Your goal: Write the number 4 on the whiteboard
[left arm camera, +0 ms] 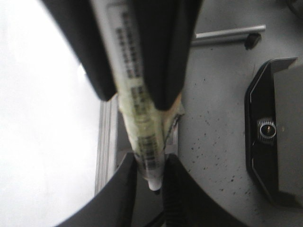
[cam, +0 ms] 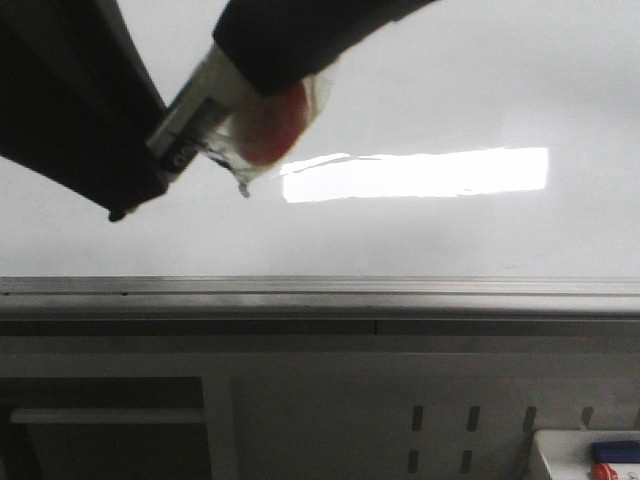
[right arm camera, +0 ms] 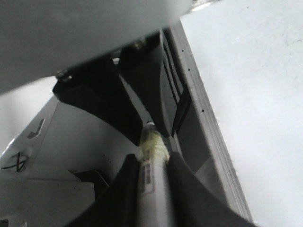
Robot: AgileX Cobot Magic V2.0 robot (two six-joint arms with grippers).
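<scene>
A white marker (cam: 190,125) with printed labels and yellowish tape is held between both grippers above the near left part of the whiteboard (cam: 450,80). My left gripper (left arm camera: 150,182) is shut on one end of the marker (left arm camera: 137,94); in the front view it is the dark mass (cam: 140,165) at the left. My right gripper (right arm camera: 152,163) is shut on the marker's barrel (right arm camera: 151,151) and comes in from the top of the front view (cam: 265,85). A red taped lump (cam: 272,125) sits by it. No number 4 shows on the board.
The board's grey edge rail (cam: 320,300) runs along its near side, with a bright rectangular glare (cam: 420,172) above it. A black camera unit (left arm camera: 272,137) and a metal rod (left arm camera: 227,34) lie beside the board. A tray (cam: 560,455) sits low right. A dark scribble (right arm camera: 14,163) marks another white surface.
</scene>
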